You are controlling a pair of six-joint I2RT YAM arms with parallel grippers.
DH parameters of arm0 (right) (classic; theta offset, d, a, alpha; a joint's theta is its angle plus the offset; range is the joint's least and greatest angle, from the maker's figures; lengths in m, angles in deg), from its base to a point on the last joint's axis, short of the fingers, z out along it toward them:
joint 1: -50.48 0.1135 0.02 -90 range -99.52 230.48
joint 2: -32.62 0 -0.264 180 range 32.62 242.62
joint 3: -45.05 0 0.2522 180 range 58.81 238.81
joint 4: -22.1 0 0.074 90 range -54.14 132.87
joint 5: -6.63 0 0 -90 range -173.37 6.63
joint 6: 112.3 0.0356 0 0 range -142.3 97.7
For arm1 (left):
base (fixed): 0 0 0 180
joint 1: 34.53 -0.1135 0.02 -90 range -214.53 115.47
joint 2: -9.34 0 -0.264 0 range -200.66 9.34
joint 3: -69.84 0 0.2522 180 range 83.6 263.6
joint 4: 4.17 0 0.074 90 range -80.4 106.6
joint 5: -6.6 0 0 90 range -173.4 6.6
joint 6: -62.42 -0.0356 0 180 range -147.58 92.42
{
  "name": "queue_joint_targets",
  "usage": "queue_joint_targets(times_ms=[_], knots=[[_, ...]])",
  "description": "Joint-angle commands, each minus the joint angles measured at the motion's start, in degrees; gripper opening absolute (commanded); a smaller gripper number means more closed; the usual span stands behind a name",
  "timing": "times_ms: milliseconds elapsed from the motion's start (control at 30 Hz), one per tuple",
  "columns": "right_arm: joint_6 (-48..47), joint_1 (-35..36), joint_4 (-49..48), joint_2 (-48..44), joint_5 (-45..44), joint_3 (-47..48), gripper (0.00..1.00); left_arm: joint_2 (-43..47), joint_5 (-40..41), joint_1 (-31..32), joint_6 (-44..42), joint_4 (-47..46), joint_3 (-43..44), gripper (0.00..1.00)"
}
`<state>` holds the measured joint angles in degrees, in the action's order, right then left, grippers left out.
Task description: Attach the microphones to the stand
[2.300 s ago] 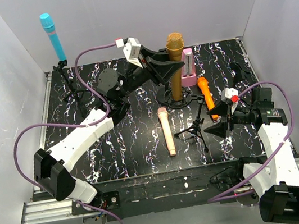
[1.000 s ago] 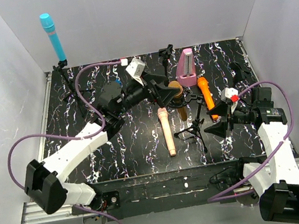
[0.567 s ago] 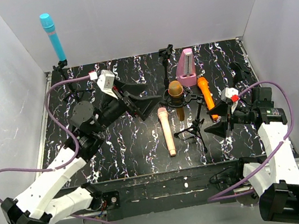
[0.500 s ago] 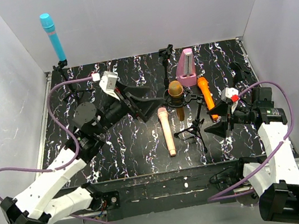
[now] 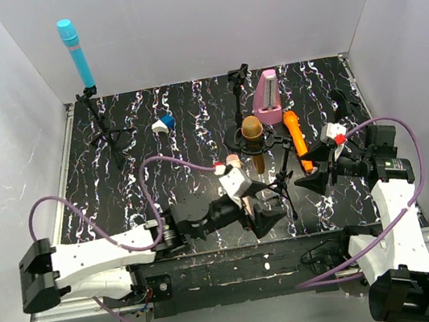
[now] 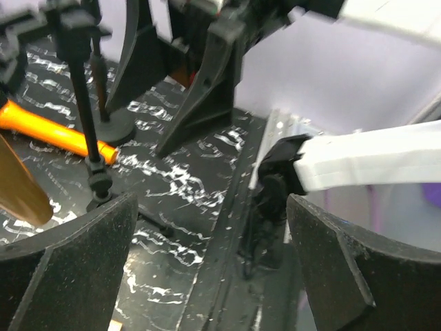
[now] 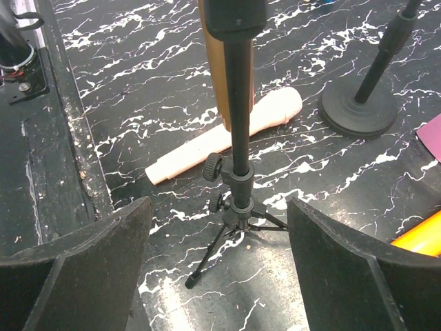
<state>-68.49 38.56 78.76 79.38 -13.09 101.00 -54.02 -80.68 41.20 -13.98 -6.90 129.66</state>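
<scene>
The sky blue microphone stands upright on a tripod stand at the back left. The gold microphone rests at the top of the small tripod stand in the middle. The pale pink-cream microphone lies flat left of that stand. In the top view my left gripper covers most of it. The orange microphone lies flat to the right. My left gripper is open and empty over the table's front edge. My right gripper is open, facing the tripod.
A round-base stand stands empty behind the gold microphone. A mauve block is beside it. A small blue-and-white piece lies at the back left. White walls enclose three sides.
My left arm let the gold microphone settle on the tripod stand, drew back, then swung down to the front edge beside the pink-cream microphone. The right arm barely moved.
</scene>
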Motion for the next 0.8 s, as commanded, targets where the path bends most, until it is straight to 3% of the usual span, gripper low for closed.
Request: queue_joint_targets(times_ms=[0, 333, 633, 767], knots=[[3.6, -0.7, -3.9, -1.0, -0.8, -0.6, 0.85, -6.4, 7.2, 1.0, -6.0, -15.2, -2.6, 0.85], [10.3, -2.0, -9.9, -2.2, -5.0, -1.6, 0.84, -19.8, 19.5, 2.8, -11.5, -26.2, 1.0, 0.63], [10.9, -2.3, -10.1, -2.2, -5.0, -1.3, 0.84, -26.2, 27.8, 4.1, -15.9, -32.7, 3.4, 0.56], [11.0, -2.5, -10.0, -2.2, -4.9, -1.2, 0.84, -30.0, 31.0, 4.3, -18.1, -36.9, 4.9, 0.47]])
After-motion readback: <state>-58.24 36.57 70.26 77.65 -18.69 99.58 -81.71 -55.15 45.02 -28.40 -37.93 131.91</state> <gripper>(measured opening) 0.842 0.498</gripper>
